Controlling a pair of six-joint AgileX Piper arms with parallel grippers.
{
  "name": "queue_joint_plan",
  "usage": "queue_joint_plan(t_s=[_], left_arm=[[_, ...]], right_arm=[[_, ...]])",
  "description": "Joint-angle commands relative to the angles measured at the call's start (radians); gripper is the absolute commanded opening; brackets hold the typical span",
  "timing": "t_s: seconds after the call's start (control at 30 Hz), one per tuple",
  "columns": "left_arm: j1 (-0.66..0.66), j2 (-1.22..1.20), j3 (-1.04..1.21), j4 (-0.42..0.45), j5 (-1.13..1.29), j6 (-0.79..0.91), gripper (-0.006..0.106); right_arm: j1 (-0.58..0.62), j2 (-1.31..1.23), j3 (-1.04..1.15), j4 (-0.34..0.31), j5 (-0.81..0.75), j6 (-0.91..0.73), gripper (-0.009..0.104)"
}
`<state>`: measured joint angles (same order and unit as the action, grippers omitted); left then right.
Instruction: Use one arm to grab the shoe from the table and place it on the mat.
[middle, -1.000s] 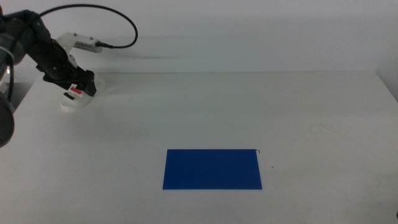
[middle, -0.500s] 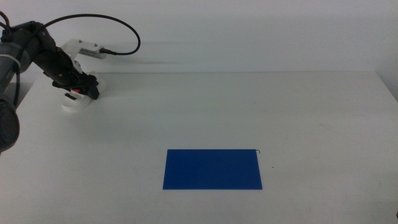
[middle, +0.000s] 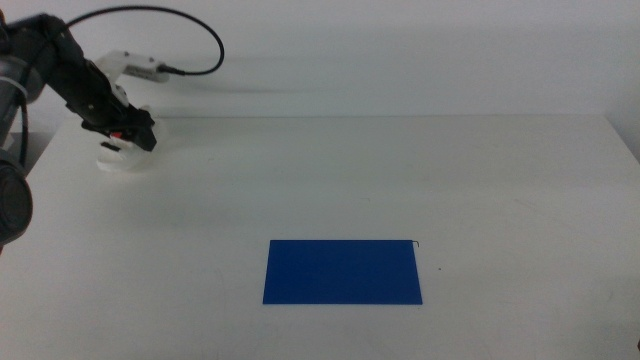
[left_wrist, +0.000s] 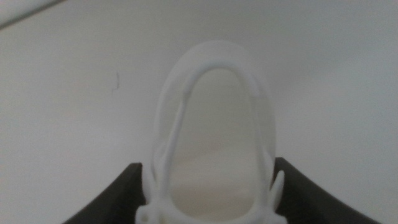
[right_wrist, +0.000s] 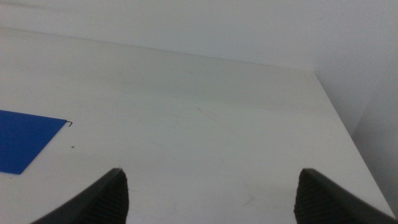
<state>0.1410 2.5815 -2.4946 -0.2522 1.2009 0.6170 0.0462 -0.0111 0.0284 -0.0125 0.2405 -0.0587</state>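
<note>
In the left wrist view the two dark jaws of the left gripper (left_wrist: 208, 196) are seen set one on each side of the white shoe (left_wrist: 214, 134), apparently closed against its sole, so the grasp step is judged to be in hand. The shoe (middle: 120, 155) is located at the far left corner of the table (middle: 400, 180), well apart from the mat (middle: 342, 271), and a lift followed by a long carry to the mat is called for next. The right gripper (right_wrist: 208, 199) is held waiting with its jaws spread wide over the table's right side.
</note>
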Motion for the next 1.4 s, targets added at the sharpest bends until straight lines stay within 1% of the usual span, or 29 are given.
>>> queue_joint_plan(t_s=[0.0,0.1,0.3,0.4,0.53,0.8,1.0,1.13,1.37], left_arm=[[0.002,-0.093,-0.065,-0.03,0.047,-0.018,0.004],[-0.001,-0.125,-0.074,-0.025,0.108,-0.013,0.004],[-0.05,-0.232,-0.029,0.017,0.109,-0.036,0.004],[-0.077,-0.307,0.061,0.047,0.109,-0.037,0.004],[-0.102,-0.428,0.219,0.048,0.107,-0.027,0.004],[-0.177,-0.643,0.484,0.083,0.087,-0.048,0.003],[-0.258,-0.789,0.647,0.099,0.043,-0.11,0.003],[-0.335,-0.861,0.746,0.112,-0.003,-0.153,0.003],[-0.494,-0.879,0.798,0.127,-0.05,-0.222,0.003]], right_arm=[[-0.001,0.004,0.005,-0.011,-0.073,-0.01,0.078],[-0.001,0.004,0.005,-0.011,-0.073,-0.01,0.078],[-0.001,0.004,0.005,-0.011,-0.073,-0.01,0.078],[-0.001,0.004,0.005,-0.011,-0.073,-0.01,0.078],[-0.001,0.004,0.005,-0.011,-0.073,-0.01,0.078],[-0.001,0.004,0.005,-0.011,-0.073,-0.01,0.078],[-0.001,0.004,0.005,-0.011,-0.073,-0.01,0.078],[-0.001,0.004,0.005,-0.011,-0.073,-0.01,0.078],[-0.001,0.004,0.005,-0.011,-0.073,-0.01,0.078]])
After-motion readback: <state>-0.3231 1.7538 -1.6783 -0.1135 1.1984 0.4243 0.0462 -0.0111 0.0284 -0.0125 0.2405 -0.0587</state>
